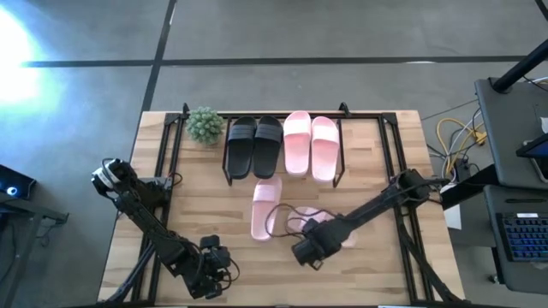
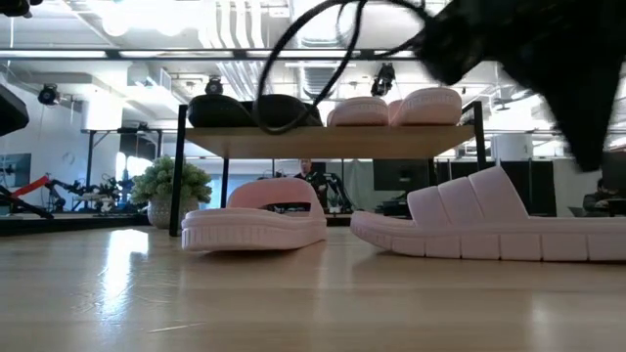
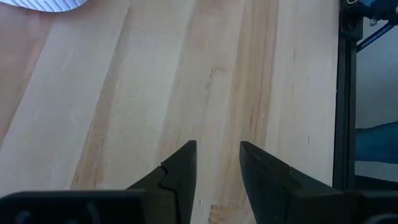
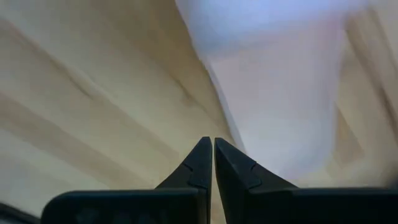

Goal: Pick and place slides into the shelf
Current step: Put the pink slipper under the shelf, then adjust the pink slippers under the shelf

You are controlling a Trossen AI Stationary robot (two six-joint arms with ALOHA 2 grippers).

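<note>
Two pink slides [image 1: 266, 208] lie on the bench [image 1: 171, 214] before the shelf [image 1: 282, 177]; the right end effector [image 1: 306, 252], pinched nearly closed, hovers beside one and should open wide, then straddle its strap squarely; the left end effector [image 1: 210, 272] waits narrowly parted.

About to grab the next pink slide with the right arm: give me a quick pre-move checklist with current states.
1. Right gripper open for a grasp: not ok, fingers nearly closed.
2. Right gripper empty: ok.
3. Target slide visible: not ok in the high view, mostly hidden under the right arm; clear in the low view.
4. Second loose slide clear of the arm: ok.
5. Shelf top space: not ok, four slides fill it.
6. Left gripper out of the way: ok, open near the table's front edge.
</note>
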